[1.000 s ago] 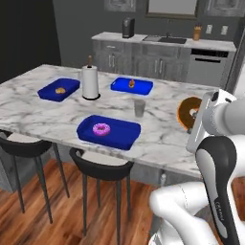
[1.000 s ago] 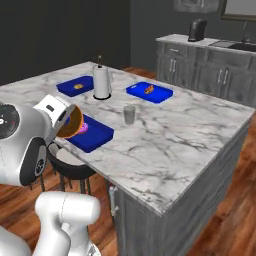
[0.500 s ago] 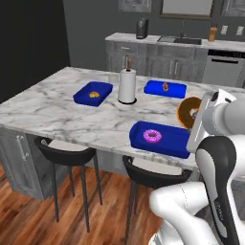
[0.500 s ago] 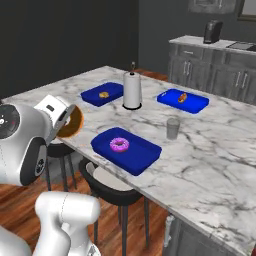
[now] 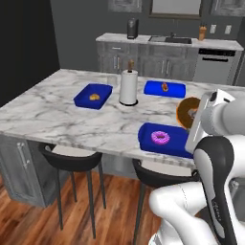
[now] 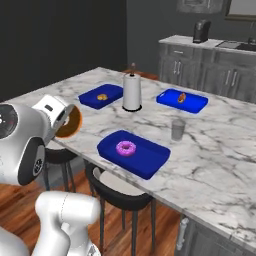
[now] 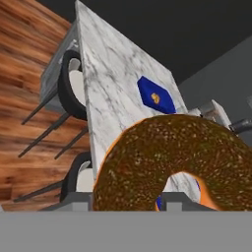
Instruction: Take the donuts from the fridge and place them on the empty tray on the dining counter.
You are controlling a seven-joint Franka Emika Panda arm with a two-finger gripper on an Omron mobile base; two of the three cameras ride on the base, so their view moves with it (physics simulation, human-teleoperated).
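One marble counter (image 5: 57, 115) spreads ahead of the arm, and the blue tray (image 5: 177, 143) at its near edge, holding the pink donut (image 5: 160, 138), lies just below and forward of the gripper (image 5: 194, 115). Clamped narrow between the fingers, the chocolate donut (image 5: 187, 112) hangs on edge short of the tray. Behind stand a paper-towel roll (image 5: 128, 87), a glass (image 6: 177, 129) and two pastry trays (image 5: 93, 95), none blocking the way.

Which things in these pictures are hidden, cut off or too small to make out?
- Gripper, hand view: the chocolate donut covers where the fingertips meet it.
- Chocolate donut, left base view: the white hand hides its right part.
- Tray with the pink donut, left base view: the arm covers its right end.
- Small pastries on the far trays: too small to tell what kind.
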